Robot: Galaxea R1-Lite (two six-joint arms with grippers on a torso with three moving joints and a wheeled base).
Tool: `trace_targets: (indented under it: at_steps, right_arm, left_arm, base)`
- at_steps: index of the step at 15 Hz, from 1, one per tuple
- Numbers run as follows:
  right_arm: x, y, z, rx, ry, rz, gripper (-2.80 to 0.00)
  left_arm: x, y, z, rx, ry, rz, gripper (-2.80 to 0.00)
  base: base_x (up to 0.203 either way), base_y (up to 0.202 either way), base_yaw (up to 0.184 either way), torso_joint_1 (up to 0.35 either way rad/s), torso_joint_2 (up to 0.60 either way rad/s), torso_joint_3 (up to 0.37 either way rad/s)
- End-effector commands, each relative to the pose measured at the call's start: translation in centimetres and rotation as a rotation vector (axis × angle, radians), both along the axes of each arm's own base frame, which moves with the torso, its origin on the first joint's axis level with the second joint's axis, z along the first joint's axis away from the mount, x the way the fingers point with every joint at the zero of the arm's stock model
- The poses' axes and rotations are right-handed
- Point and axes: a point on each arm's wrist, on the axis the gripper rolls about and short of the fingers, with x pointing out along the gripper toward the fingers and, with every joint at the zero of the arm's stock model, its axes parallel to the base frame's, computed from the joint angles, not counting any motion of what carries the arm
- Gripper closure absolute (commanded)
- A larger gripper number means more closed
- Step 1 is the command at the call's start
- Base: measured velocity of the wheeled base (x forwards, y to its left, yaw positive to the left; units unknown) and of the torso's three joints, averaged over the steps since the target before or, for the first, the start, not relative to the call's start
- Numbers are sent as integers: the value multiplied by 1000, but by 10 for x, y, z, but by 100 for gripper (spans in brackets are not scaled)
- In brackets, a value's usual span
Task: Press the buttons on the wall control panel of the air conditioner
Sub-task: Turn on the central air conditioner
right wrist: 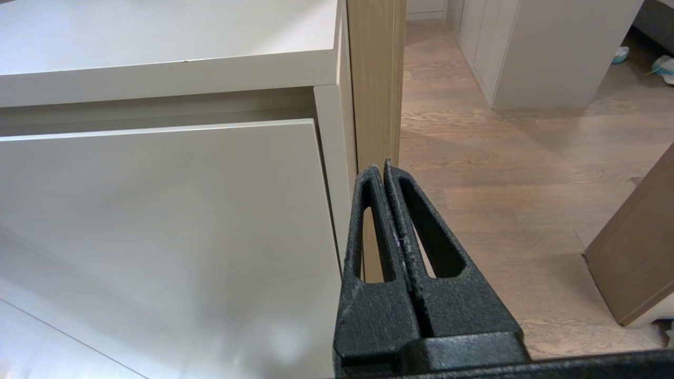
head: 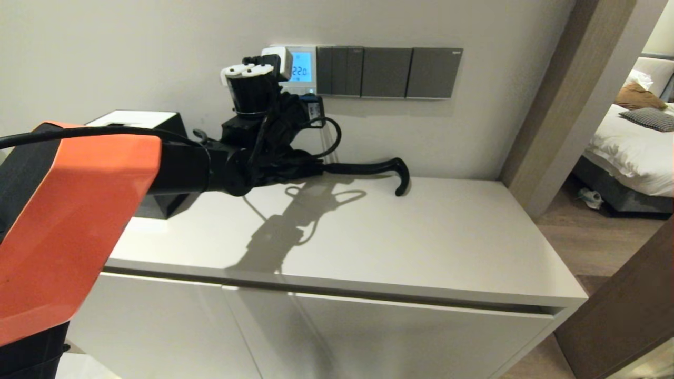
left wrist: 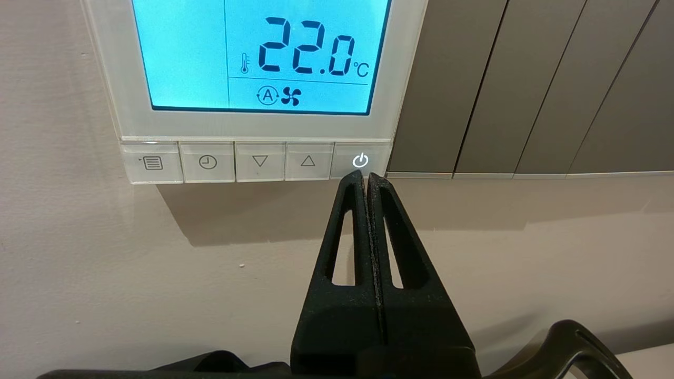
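Observation:
The air conditioner's wall control panel (head: 301, 67) is a white-framed thermostat on the wall; in the left wrist view (left wrist: 253, 58) its light blue screen glows and reads 22.0 °C. The row of pale buttons (left wrist: 231, 161) runs along its bottom edge. The end button next to the switch plates, the power button (left wrist: 360, 158), has a lit white symbol. My left gripper (left wrist: 365, 176) is shut and empty, with its tips at the lower edge of the power button. My right gripper (right wrist: 382, 167) is shut and empty, low beside the cabinet's end, out of the head view.
Dark grey switch plates (head: 389, 72) adjoin the thermostat on the right. Below is a white cabinet top (head: 421, 237) with a black, white-topped box (head: 137, 121) at its left and a black curved piece (head: 392, 168) near the wall. A wooden door frame (head: 558, 105) stands at the right.

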Motion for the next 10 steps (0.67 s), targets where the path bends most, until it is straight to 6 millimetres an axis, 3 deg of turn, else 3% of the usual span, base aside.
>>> trace_targets:
  at_steps: [1, 6, 10]
  right_arm:
    - [0, 0, -1, 0, 3, 0, 0]
    - [0, 0, -1, 0, 4, 1, 0]
    - [0, 0, -1, 0, 3, 1, 0]
  left_arm:
    - [-5, 2, 6, -10, -12, 1, 0]
    - [-37, 7, 30, -24, -33, -31, 0]
    - [-34, 4, 25, -16, -26, -29, 0]
  base:
    - [0, 0, 0, 0, 0, 0]
    - [0, 0, 0, 0, 0, 0]
    - [0, 0, 0, 0, 0, 0]
